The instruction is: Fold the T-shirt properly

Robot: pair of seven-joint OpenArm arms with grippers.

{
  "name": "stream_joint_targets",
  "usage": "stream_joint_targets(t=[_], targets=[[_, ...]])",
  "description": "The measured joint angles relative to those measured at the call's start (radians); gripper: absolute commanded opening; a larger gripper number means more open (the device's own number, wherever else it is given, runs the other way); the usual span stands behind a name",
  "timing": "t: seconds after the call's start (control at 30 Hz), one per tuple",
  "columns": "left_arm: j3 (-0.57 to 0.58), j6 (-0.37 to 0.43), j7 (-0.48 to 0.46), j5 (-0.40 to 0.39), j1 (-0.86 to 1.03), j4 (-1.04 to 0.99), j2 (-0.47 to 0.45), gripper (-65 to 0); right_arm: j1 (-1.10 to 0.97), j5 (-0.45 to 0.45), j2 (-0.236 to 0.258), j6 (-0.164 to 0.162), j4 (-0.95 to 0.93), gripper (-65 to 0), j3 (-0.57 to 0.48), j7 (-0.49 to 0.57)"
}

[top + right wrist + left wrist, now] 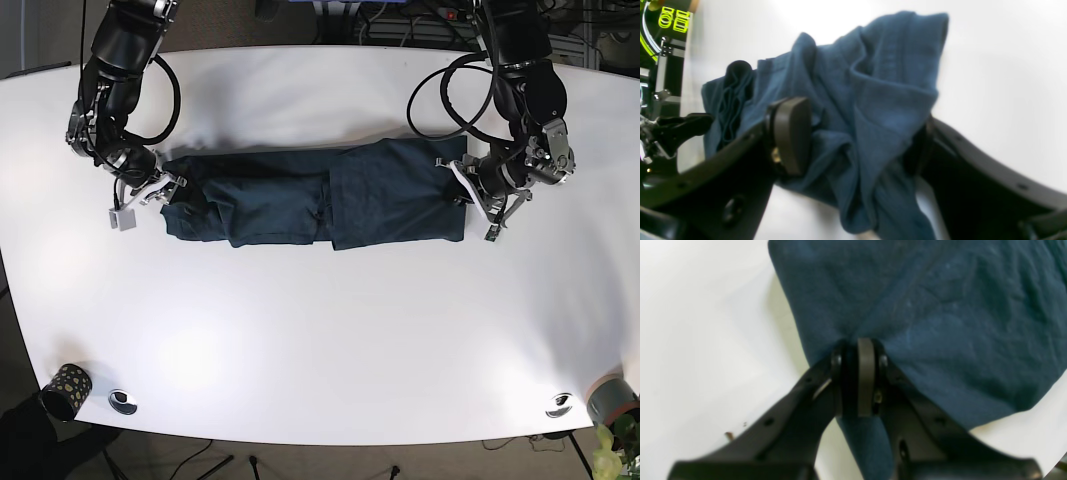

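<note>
Base view: T-shirt (315, 205) lies flat toward the desk's (320, 350) far edge. Left wrist view shows left end effector (858, 350) clamped on its hem; right wrist view shows right end effector (860, 133) spread around bunched fabric.

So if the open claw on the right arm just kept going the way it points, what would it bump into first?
Most likely the dark blue cotton T-shirt: the right gripper is open with bunched cloth already between its jaws. Beyond that lies the white table.
</note>
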Motion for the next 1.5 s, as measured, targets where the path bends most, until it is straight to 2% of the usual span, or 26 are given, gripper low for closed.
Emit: stream_joint_targets(t=[0.07,0.17,0.3,0.33,0.53,0.67,0.7,0.77,1.03,1.1,1.17,1.4,1.5], targets=[[-0.001,0.0,0.0,0.0,0.0,0.0,-0.004,-60.8,0.0,0.0,-0.006,0.0,0.0,-26.5,0.0,0.003],[-0.001,0.0,0.0,0.0,0.0,-0.001,-0.007,-60.8,0.0,-0.001,-0.008,-0.001,0.0,-36.9,-0.002,0.002],[-0.001,0.0,0.001,0.001,-0.003,-0.001,-0.007,-60.8,-0.001,-0.065,-0.007,-0.01,0.0,-63.1,-0.001,0.033],[-0.001,0.001,0.0,0.001,-0.003,-0.001,-0.005,-60.8,0.0,-0.092,-0.007,-0.011,0.0,-65.0,0.0,0.039],[-0.001,0.03,-0.035,-0.018,-0.018,-0.061,-0.004,-60.8,-0.017,-0.171,-0.01,-0.013,0.075,-65.0,0.001,0.031],[-0.001,0.031,-0.091,-0.026,-0.027,-0.1,0.0,-60.8,-0.07,-0.187,-0.007,-0.014,0.267,-65.0,0.002,0.033],[0.001,0.032,-0.094,-0.026,-0.027,-0.101,0.002,-60.8,-0.086,-0.178,-0.006,-0.001,0.313,-65.0,0.004,0.031],[0.008,0.032,-0.099,-0.026,-0.026,-0.102,0.007,-60.8,-0.113,-0.185,-0.005,-0.007,0.408,-65.0,0.001,0.026],[0.146,0.047,-0.16,0.001,-0.031,-0.116,0.026,-60.8,-0.144,-0.182,-0.007,-0.008,0.611,-65.0,-0.011,-0.055],[0.178,0.047,-0.241,-0.007,-0.032,-0.158,0.041,-60.8,-0.142,-0.195,-0.007,-0.015,0.655,-65.0,-0.039,-0.068],[0.187,0.046,-0.27,-0.024,-0.034,-0.194,0.063,-60.8,-0.143,-0.194,-0.018,-0.011,0.702,-65.0,-0.071,-0.076],[0.196,0.045,-0.274,-0.029,-0.036,-0.225,0.131,-60.8,-0.145,-0.141,-0.051,-0.008,0.757,-65.0,-0.204,-0.072],[0.196,0.045,-0.274,-0.026,-0.035,-0.227,0.143,-60.8,-0.142,-0.148,-0.096,-0.011,0.753,-65.0,-0.248,-0.076]])
